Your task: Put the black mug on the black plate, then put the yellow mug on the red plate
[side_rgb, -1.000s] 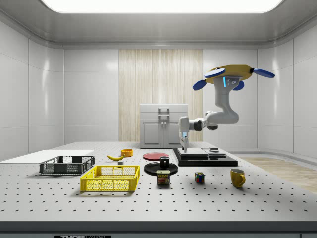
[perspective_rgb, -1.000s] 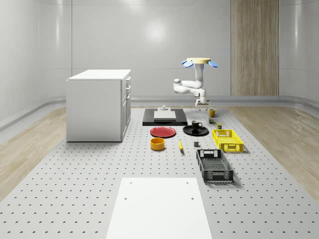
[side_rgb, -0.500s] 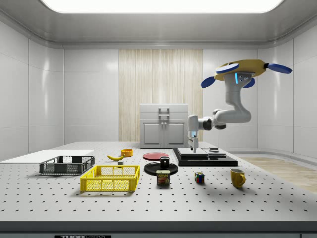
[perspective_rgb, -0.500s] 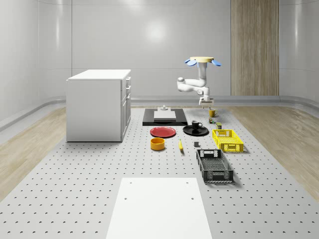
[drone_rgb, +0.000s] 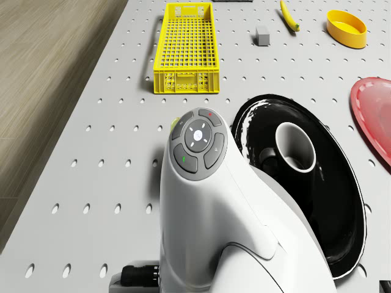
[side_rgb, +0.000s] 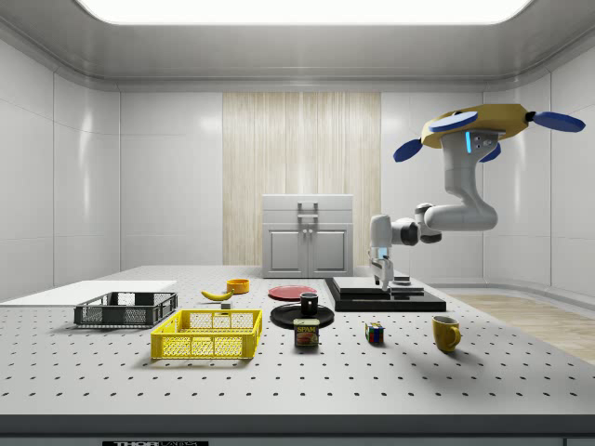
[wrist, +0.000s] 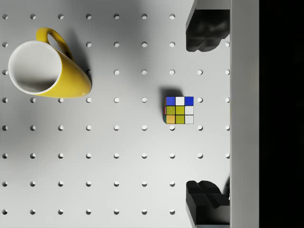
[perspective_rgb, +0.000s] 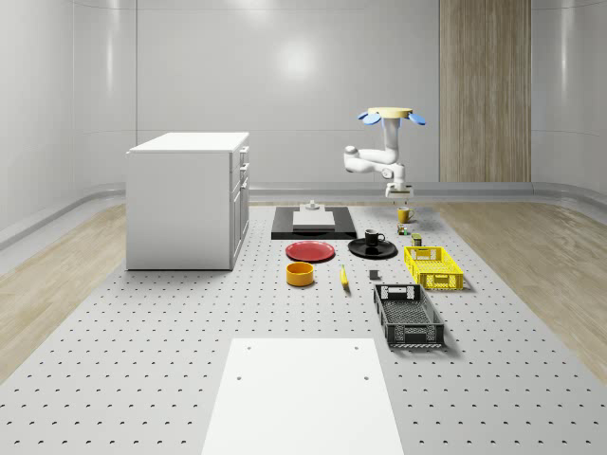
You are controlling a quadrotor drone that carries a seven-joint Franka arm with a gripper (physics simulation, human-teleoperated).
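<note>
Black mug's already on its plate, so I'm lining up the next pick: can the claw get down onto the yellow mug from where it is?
Probably yes. The claw hangs open above the table; the yellow mug stands upright with nothing over it, and the puzzle cube sits apart. It needs a sideways shift first.

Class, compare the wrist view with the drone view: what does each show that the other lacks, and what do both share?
The wrist view alone gives the yellow mug, standing upright with its white inside showing, the coloured puzzle cube and the two dark fingertips set wide apart. The drone view alone gives the black mug already on the black plate, the yellow crate, the banana, the orange bowl and the red plate. Both share the perforated table.
</note>
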